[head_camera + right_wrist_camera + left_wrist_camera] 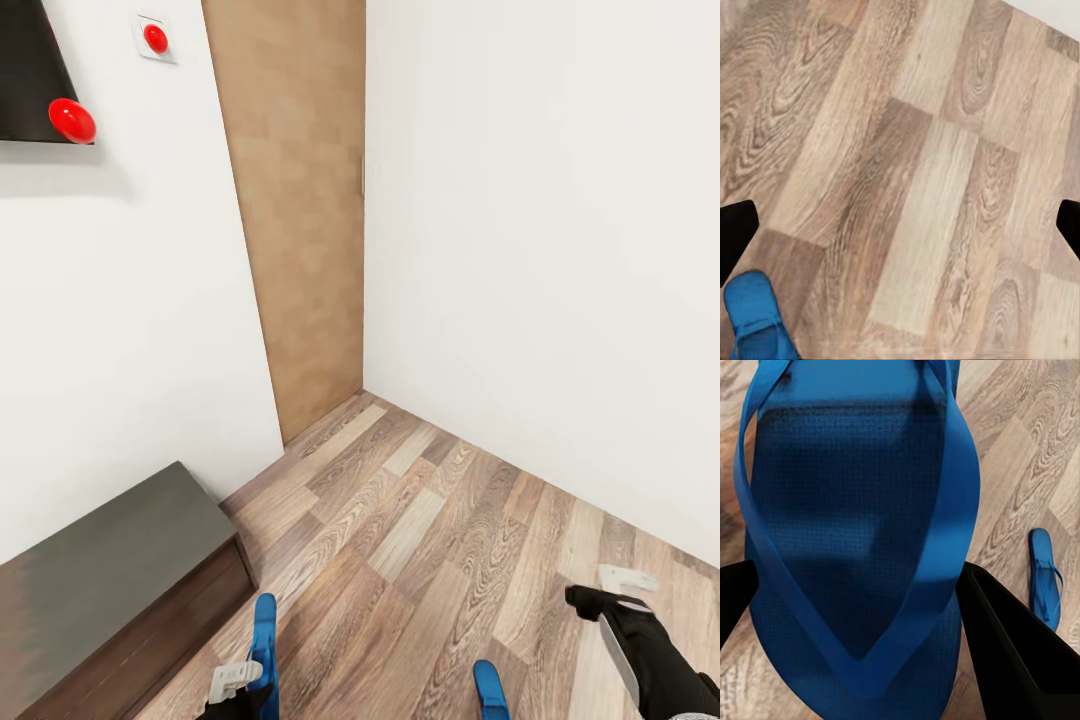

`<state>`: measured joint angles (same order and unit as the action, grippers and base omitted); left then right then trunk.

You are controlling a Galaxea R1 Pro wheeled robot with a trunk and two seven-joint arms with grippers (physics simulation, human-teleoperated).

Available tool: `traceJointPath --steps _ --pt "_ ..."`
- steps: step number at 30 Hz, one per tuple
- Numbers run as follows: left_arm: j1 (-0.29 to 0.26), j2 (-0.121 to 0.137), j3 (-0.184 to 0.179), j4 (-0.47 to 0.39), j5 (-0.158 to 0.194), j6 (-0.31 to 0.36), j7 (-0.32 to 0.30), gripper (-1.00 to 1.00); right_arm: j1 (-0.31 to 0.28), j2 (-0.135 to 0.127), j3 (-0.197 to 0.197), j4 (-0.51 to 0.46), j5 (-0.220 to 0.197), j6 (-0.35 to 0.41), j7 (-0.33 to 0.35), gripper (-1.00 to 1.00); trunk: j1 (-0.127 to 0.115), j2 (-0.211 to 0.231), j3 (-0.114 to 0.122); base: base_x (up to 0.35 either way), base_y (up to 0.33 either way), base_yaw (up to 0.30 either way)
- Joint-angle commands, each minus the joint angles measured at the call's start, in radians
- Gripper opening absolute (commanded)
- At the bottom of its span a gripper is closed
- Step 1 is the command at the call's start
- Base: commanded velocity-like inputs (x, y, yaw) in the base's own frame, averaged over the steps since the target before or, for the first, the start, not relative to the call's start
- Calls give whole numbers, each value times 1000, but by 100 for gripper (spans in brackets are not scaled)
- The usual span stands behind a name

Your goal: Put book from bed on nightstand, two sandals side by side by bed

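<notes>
One blue sandal (855,510) sits between the dark fingers of my left gripper (870,622), which is shut on it. In the head view that sandal (264,635) sticks up from the left gripper (240,685) at the bottom edge. The other sandal (490,692) lies flat on the wood floor between my arms, and the left wrist view shows this second sandal (1045,577) too. My right gripper (606,590) hovers open over bare floor, the second sandal's tip (754,319) near one finger (735,236). The book, the bed and the nightstand are out of view.
A long low dark bench (110,580) stands against the white wall at the left. A light-brown door (300,200) fills the room's corner, with a white wall (540,250) to its right. Wood-plank floor (420,520) stretches ahead.
</notes>
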<state>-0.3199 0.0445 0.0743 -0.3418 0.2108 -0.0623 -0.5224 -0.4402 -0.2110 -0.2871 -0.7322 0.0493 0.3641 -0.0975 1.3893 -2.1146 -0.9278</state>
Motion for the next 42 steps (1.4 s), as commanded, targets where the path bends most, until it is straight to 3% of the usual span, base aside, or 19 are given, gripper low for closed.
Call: traceJointPath --steps 1,2,7,23,27,30,33,35,38,40,42 --pt "-1 0 5 1 1 -1 -7 -100 -1 0 -1 -2 7 36 98 100 0 0 -1 0 0 0" --pt "-1 0 5 1 1 -1 -8 -100 -2 0 -2 -3 9 61 210 100 0 0 -1 0 0 0" --pt "-1 0 5 1 1 -1 -8 -100 -3 0 -2 -5 15 77 311 100 0 0 -1 0 0 0" --pt "-1 0 5 1 1 -1 -9 -100 -3 -6 -2 -4 15 81 340 100 0 0 -1 0 0 0" --pt "-1 -1 4 -8 3 1 -52 -100 -3 -5 -2 1 15 81 340 100 0 0 -1 0 0 0" --pt "-8 -17 4 -34 4 13 -104 -100 -3 -2 -2 6 13 81 339 100 0 0 -1 0 0 0" --pt "-19 -52 1 -121 4 87 -127 -100 -3 -1 -2 8 12 80 339 100 0 0 -1 0 0 0" --pt "-33 -85 0 -248 4 212 -136 -100 -3 -1 -1 9 12 80 338 100 0 0 -1 0 0 0" --pt "-41 -113 -2 -433 5 370 -158 -100 -3 0 -1 11 13 80 335 100 0 0 -1 0 0 0" --pt "-44 -121 -3 -544 7 448 -196 -100 -3 1 -1 17 13 79 333 100 0 0 -1 0 0 0" --pt "-44 -121 -2 -585 7 477 -238 -100 -3 1 -2 22 13 80 332 100 0 0 -1 0 0 0"
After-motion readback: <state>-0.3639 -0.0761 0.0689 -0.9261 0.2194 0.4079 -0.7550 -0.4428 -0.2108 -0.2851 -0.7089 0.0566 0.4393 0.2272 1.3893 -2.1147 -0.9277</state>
